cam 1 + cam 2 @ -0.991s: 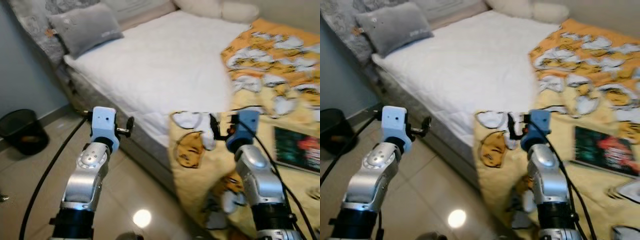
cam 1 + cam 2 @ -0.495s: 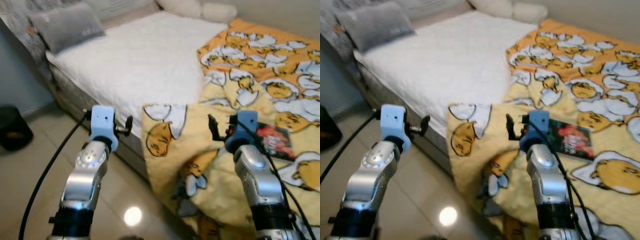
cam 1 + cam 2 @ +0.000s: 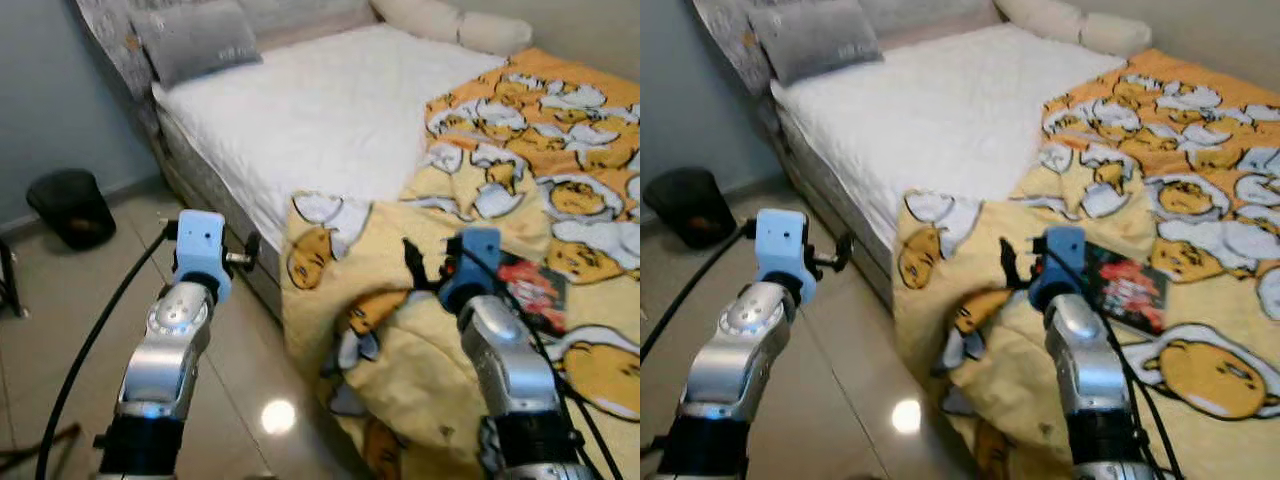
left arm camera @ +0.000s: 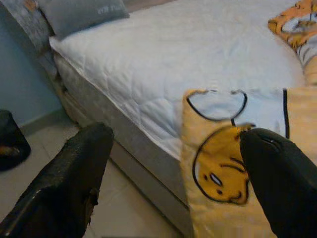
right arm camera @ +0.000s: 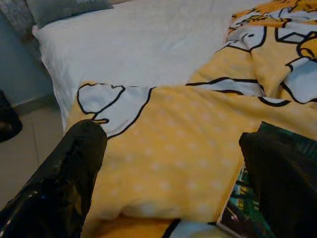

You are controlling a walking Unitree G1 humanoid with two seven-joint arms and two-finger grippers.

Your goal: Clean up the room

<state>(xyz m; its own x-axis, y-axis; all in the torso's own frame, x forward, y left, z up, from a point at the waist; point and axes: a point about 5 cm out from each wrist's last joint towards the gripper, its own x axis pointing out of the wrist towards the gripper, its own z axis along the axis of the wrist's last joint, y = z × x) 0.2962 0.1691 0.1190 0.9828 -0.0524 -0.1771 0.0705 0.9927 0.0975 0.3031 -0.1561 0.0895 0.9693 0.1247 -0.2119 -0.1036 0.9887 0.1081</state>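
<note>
Three pillows (image 3: 195,40), one book (image 3: 1124,286)

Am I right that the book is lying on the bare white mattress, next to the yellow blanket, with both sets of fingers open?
Not quite: the book lies on the yellow blanket itself, not on the bare white mattress, as the right eye view shows. Both sets of fingers, left and right, are indeed open.

soft cloth blanket (image 3: 520,170), quilted matt mattress (image 3: 330,120), glossy tile floor (image 3: 60,300), book (image 3: 1122,285) prob. glossy paper.
</note>
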